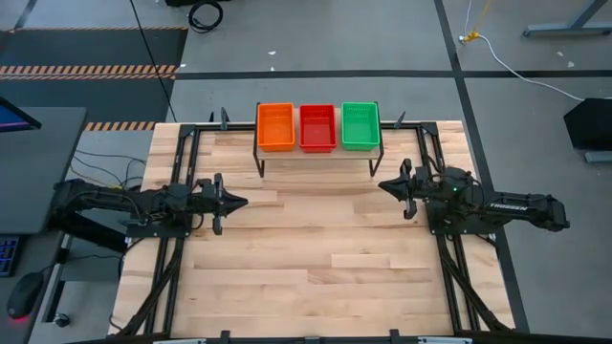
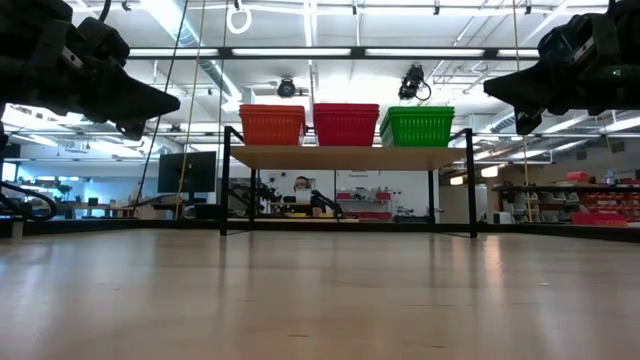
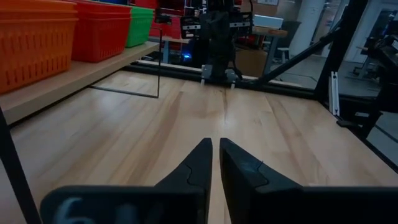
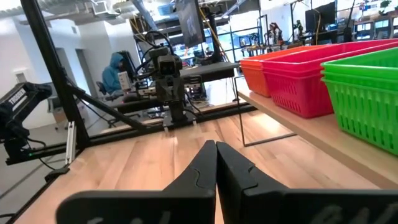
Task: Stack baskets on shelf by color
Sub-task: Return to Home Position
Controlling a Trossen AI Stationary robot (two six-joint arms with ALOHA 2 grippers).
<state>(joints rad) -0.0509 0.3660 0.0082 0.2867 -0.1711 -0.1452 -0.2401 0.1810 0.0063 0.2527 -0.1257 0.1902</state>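
Three stacks of mesh baskets sit side by side on the shelf (image 1: 318, 151) at the table's far edge: orange baskets (image 1: 275, 126) on the left, red baskets (image 1: 317, 127) in the middle, green baskets (image 1: 360, 125) on the right, each resting by its base on the light wood board. They also show as orange baskets (image 2: 272, 124), red baskets (image 2: 346, 123) and green baskets (image 2: 417, 126). My left gripper (image 1: 239, 202) hovers shut at the table's left, pointing right. My right gripper (image 1: 384, 185) hovers shut at the table's right, pointing left. Both are clear of the shelf and hold nothing.
The shelf stands on thin black legs (image 2: 228, 180) with open space under its board. Black frame rails (image 1: 172, 277) run along both table sides. A person (image 4: 115, 71) sits in the room beyond the table. Bare wood tabletop (image 1: 316, 248) lies between and in front of the arms.
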